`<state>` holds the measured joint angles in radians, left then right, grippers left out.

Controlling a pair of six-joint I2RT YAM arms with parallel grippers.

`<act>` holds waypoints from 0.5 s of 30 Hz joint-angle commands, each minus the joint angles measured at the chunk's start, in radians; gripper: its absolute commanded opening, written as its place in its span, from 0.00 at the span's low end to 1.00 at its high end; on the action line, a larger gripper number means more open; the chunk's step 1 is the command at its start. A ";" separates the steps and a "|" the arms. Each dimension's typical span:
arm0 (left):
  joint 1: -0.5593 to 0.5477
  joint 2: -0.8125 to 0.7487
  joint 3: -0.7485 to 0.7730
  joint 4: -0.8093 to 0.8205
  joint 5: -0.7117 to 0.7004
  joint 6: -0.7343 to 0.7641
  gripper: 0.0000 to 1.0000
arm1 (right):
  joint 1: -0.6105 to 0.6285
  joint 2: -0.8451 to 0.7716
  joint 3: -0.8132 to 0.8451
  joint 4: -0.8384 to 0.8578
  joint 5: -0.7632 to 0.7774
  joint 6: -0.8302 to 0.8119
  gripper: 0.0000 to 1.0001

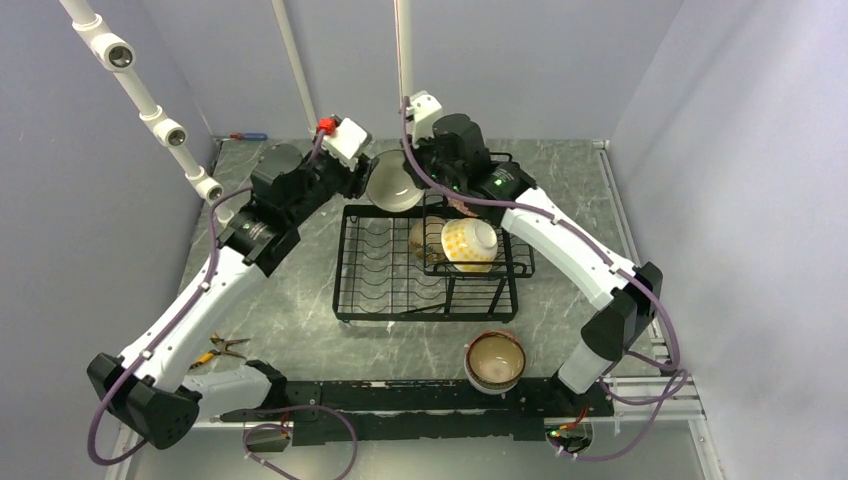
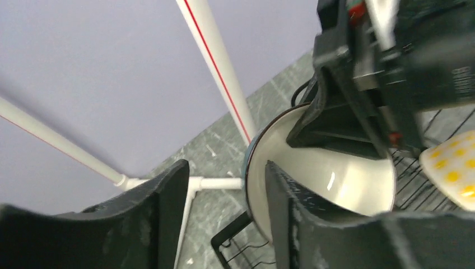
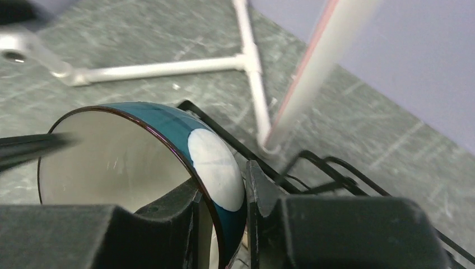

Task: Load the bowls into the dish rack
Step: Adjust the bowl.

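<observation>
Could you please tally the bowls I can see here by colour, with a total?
Teal-and-white bowl: 1
Yellow-dotted bowl: 1
Brown-rimmed cream bowl: 1
Pale bowl half hidden beside the yellow-dotted one: 1
Total: 4 in view; others may be stacked or hidden.

Grey marbled table (image 1: 300, 330) under dish rack (image 1: 385, 275), stacked bowls (image 1: 495, 362), perhaps pliers (image 1: 222, 348).

The dish rack (image 1: 380, 290) is black wire. At its rear edge, the teal bowl (image 3: 168, 126) is glossy teal outside with a large white dot, a dark rim and a plain white inside. In the rack's raised basket, the yellow-dotted bowl (image 1: 469, 245) is cream. In front of the rack, the brown-rimmed bowl (image 1: 495, 360) is cream inside. The counter (image 1: 570, 200) under the rack is grey-green, veined pale like marble.
</observation>
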<state>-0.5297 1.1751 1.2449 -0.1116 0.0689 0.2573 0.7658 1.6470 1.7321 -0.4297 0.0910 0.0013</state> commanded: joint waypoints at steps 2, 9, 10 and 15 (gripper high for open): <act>0.002 -0.066 0.056 0.034 0.030 -0.070 0.74 | -0.092 -0.096 -0.051 0.061 0.014 -0.011 0.00; 0.022 -0.055 0.127 -0.171 0.005 -0.357 0.94 | -0.133 -0.173 -0.127 0.159 -0.078 -0.003 0.00; 0.037 -0.046 0.146 -0.220 0.040 -0.409 0.94 | -0.134 -0.194 -0.149 0.189 -0.085 -0.004 0.00; 0.125 -0.026 0.144 -0.263 0.356 -0.671 0.94 | -0.133 -0.291 -0.241 0.329 -0.211 0.036 0.00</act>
<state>-0.4557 1.1435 1.3811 -0.3271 0.1802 -0.1493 0.6296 1.4723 1.5154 -0.3431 -0.0021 -0.0048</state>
